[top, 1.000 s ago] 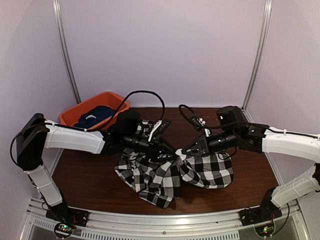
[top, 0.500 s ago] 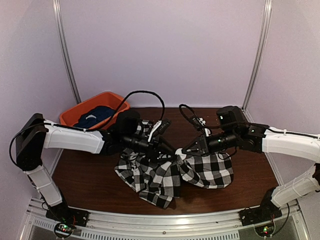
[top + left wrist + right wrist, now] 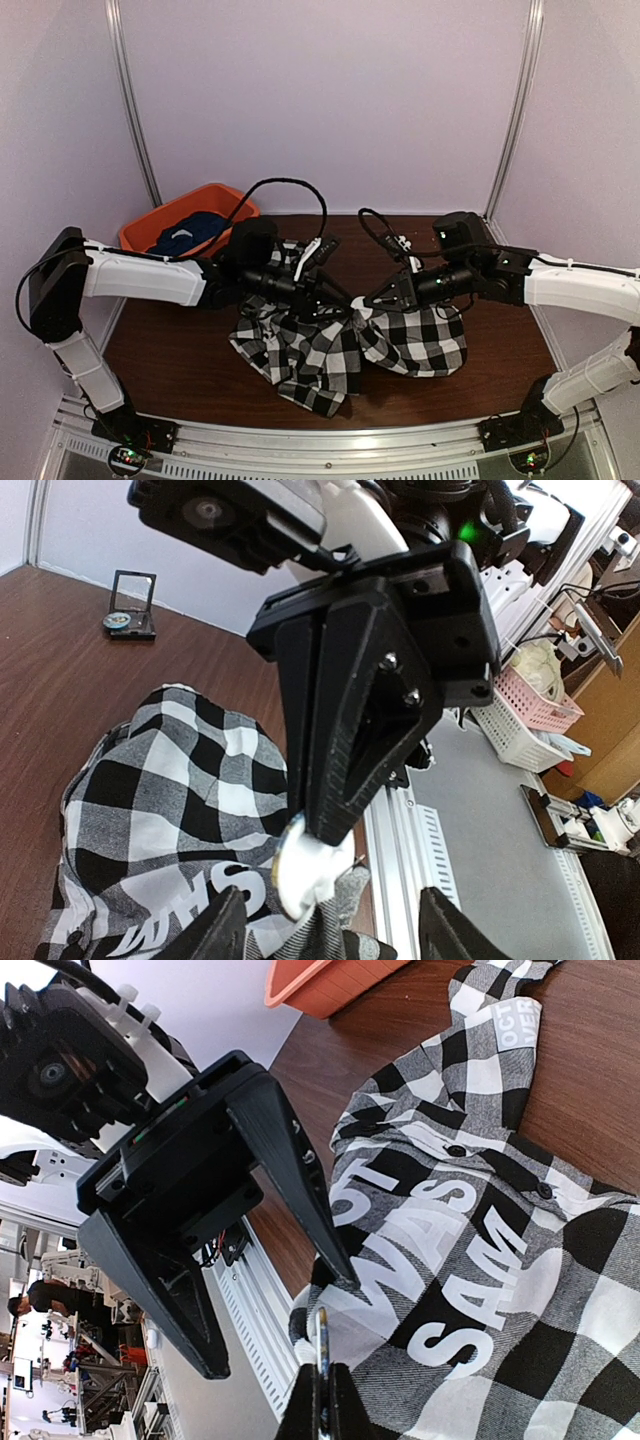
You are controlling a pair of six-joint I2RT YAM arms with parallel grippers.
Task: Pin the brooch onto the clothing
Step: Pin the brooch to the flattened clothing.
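Note:
The clothing (image 3: 318,345), a black-and-white checked shirt with large white lettering (image 3: 470,1250), lies bunched on the brown table between both arms. My right gripper (image 3: 321,1392) is shut on the brooch (image 3: 303,868), a round silvery disc seen edge-on (image 3: 322,1345) in the right wrist view. The disc hangs just over a raised fold of the shirt near the table's front edge. My left gripper (image 3: 330,935) faces it with jaws open wide. One of its black fingers (image 3: 290,1170) touches the shirt beside the brooch. In the top view the two grippers, left (image 3: 338,300) and right (image 3: 368,298), meet tip to tip.
An orange tub (image 3: 150,232) at the back left holds a dark navy garment (image 3: 190,232). A small black open case (image 3: 131,605) stands at the table's far side. The metal rail (image 3: 330,440) runs along the front edge, close under the grippers.
The left gripper's jaws have opened a little wider. Both arms and the shirt stay almost where they were.

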